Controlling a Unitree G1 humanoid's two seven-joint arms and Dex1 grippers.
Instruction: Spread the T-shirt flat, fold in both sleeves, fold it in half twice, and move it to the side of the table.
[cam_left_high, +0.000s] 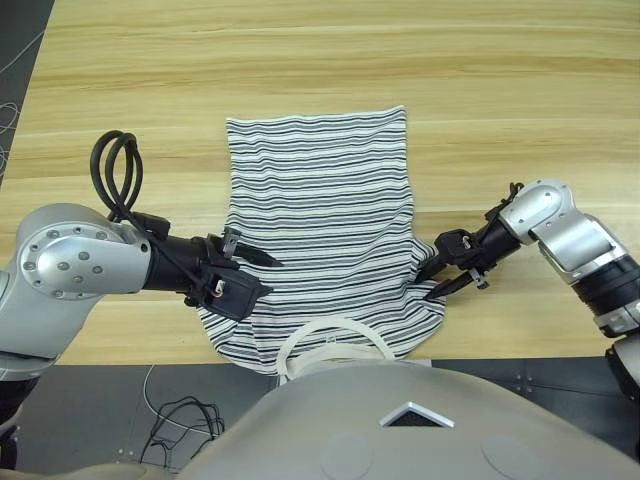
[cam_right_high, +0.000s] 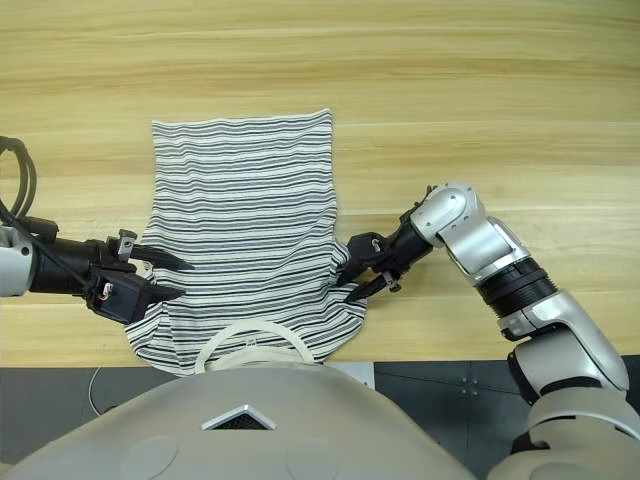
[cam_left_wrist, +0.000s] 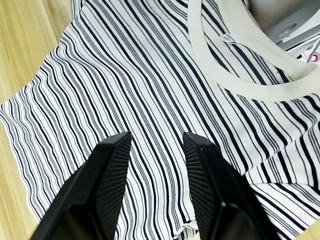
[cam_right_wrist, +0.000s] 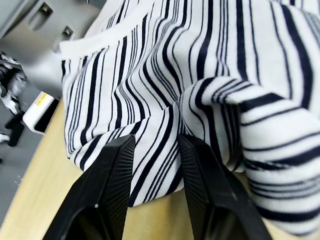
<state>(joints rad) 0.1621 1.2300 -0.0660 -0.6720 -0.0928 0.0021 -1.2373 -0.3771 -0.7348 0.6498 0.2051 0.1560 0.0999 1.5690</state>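
Observation:
A black-and-white striped T-shirt (cam_left_high: 320, 200) lies on the wooden table (cam_left_high: 520, 90), its white collar (cam_left_high: 335, 335) at the near edge and its hem at the far end. Both sleeves stick out at the sides, and the body forms a narrow panel. My left gripper (cam_left_high: 268, 275) is open over the shirt's left side near the shoulder, its fingers (cam_left_wrist: 112, 170) spread just above the fabric. My right gripper (cam_left_high: 430, 283) is open at the shirt's right edge, where the cloth bunches into a fold (cam_right_wrist: 220, 115) and a bit of fabric lies between the fingers.
Bare wood stretches beyond the hem and to either side of the shirt. The table's near edge (cam_left_high: 500, 360) runs just below the collar. Cables (cam_left_high: 185, 415) lie on the dark floor in front of it.

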